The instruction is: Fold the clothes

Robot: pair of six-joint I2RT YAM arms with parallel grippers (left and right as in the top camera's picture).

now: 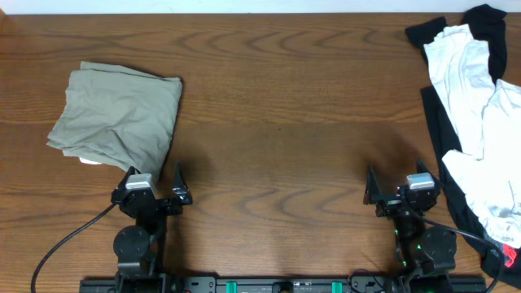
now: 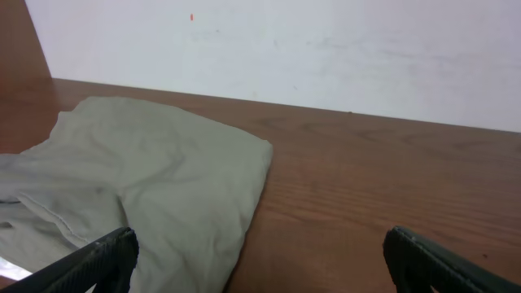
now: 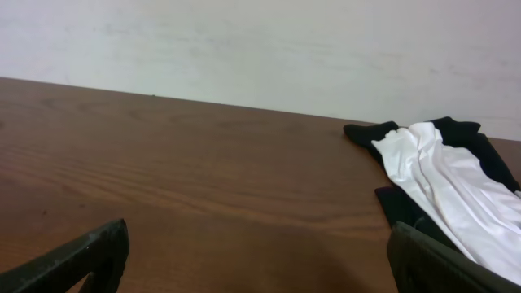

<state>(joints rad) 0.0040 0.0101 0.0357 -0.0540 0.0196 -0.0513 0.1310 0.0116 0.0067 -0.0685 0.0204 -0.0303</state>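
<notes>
Overhead view: a wrinkled, thin sage-green khaki garment (image 1: 118, 118) lies in a compact, roughly rectangular bundle on the left part of the dark brown wooden table (image 1: 277, 106). A small white patch shows at its near edge. A loose heap of soft white and black garments (image 1: 476, 122) occupies the far right edge of the table, well apart from the bundle. The left gripper (image 1: 155, 172) sits just beside the near edge of the khaki garment, fingers spread and holding nothing; whether it touches the cloth cannot be confirmed. The right gripper (image 1: 395, 175) sits near the heap, fingers likewise spread and empty. A black cable (image 1: 73, 240) trails from the left gripper.

Left wrist view: the khaki garment (image 2: 155, 179) fills the left half of the frame, flat on the table (image 2: 366, 187), with a plain white wall (image 2: 309, 57) behind. Both dark fingers (image 2: 102, 259) stand wide apart at the lower corners. The left one overlaps the cloth in the picture; contact is indeterminate.

Right wrist view: the white and black garments (image 3: 440, 183) lie at the right, on the table ahead of the right finger. The fingers (image 3: 81, 256) are wide apart, with bare wood between them.
</notes>
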